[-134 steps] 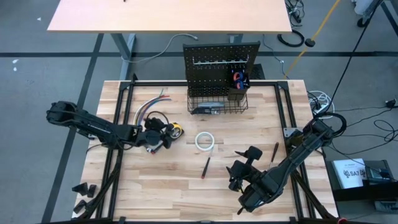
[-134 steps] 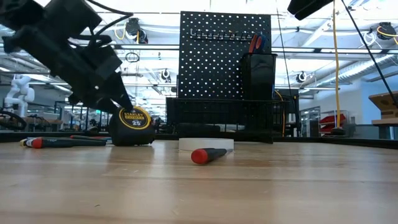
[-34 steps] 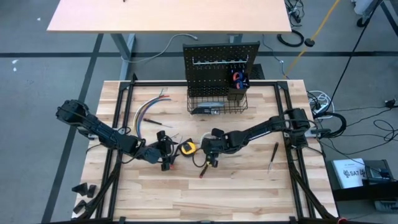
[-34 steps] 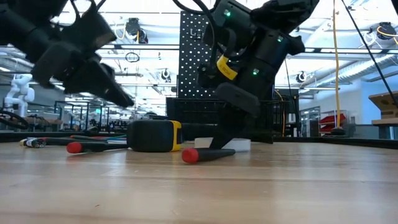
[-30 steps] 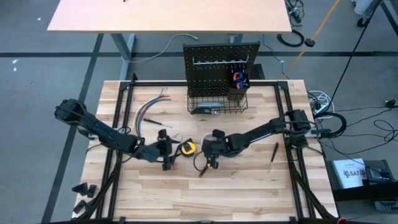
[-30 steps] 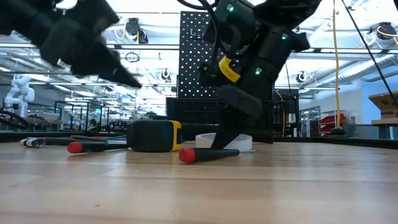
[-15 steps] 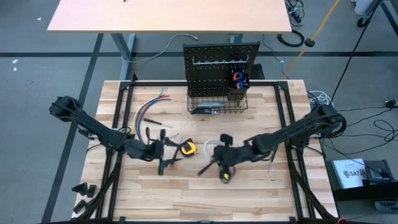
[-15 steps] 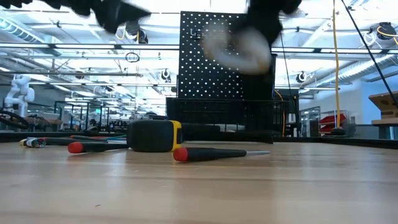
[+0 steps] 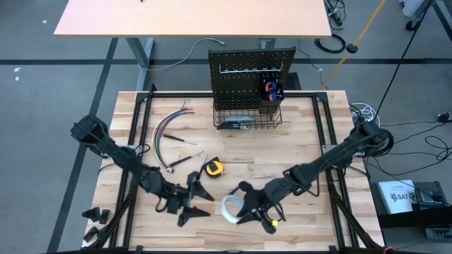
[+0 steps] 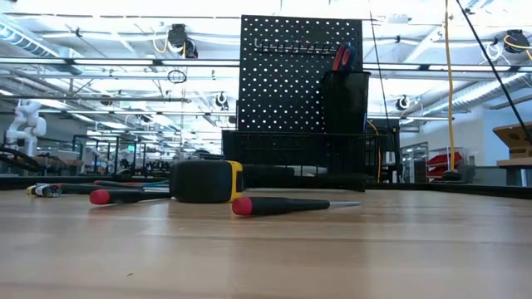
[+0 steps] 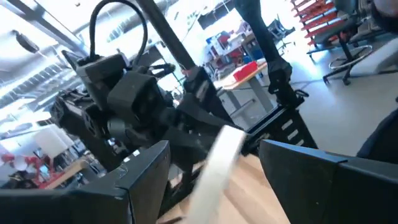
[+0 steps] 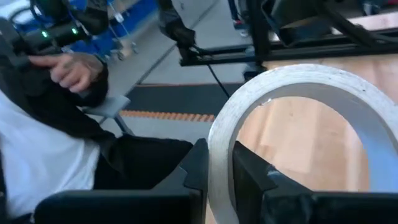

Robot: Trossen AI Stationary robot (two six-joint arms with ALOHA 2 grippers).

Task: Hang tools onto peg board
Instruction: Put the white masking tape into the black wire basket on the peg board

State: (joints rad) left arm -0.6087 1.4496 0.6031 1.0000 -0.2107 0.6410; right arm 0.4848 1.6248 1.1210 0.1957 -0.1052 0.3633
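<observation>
Two arms crowd the desk's front edge in the high view. Your right pincer (image 9: 236,209) pinches a white tape roll (image 9: 231,207) by its wall near the front edge, just right of the left pincer (image 9: 200,201), whose fingers stand spread and empty, pointing at the roll. The peg board (image 9: 251,70) stands upright at the back edge, well apart from both, with its wire basket (image 9: 247,117) below. The yellow tape measure (image 9: 213,167) lies mid-desk; a bundle of coloured wires (image 9: 166,127) sits toward the back left.

From the low view, neither arm shows. The tape measure (image 10: 206,181) and a red-tipped screwdriver (image 10: 287,204) lie on the desk (image 10: 266,257) in front of the board (image 10: 301,79), a second screwdriver (image 10: 125,196) to their left.

In the left wrist view, the spread fingers (image 11: 143,180) frame the blurred roll (image 11: 214,165), with the right arm behind it.

In the right wrist view, the fingers (image 12: 196,168) clamp only the roll's (image 12: 298,106) thin wall; a person (image 12: 43,124) sits beyond the desk.

Watch that edge grip: I judge the roll could pivot or slip out during a handover or the long carry back. With the pincers this close, they may also collide.
</observation>
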